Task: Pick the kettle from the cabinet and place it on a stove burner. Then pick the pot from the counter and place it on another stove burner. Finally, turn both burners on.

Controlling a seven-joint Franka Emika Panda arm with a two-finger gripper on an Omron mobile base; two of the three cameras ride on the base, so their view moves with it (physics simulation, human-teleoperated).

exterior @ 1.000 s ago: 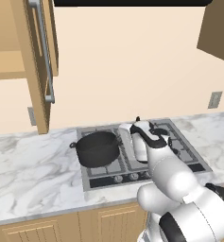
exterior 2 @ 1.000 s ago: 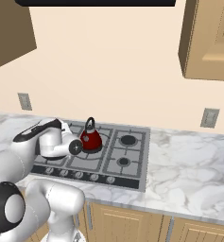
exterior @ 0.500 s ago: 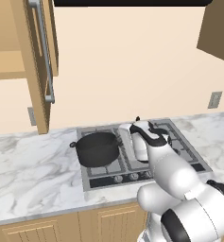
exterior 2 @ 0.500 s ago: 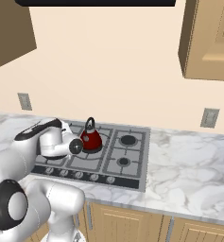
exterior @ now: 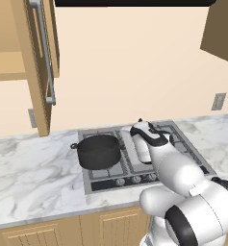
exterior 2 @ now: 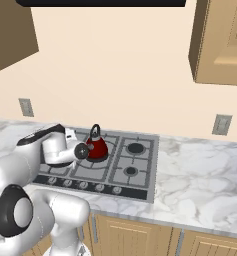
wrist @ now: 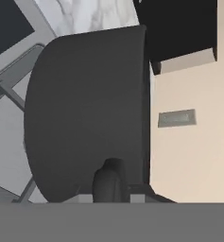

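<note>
A: pot (exterior: 100, 151) sits upright on the front-left burner, loop handles pointing left-right along the stove's (exterior 2: 135, 172) width.
B: kettle (exterior 2: 96, 145) — upright on the centre burner beside it, handle arched up. Gripper (exterior 2: 81, 150) at the pot's right side, jaws pressed nearly together.

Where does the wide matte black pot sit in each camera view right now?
Left base view: the wide matte black pot sits on the cooktop's left burner, centre-left of frame.
Right base view: the white arm stands in front of that spot.
Hand view: its dark wall looms close, centre.
Shared landmark: the grey steel cooktop.
</note>
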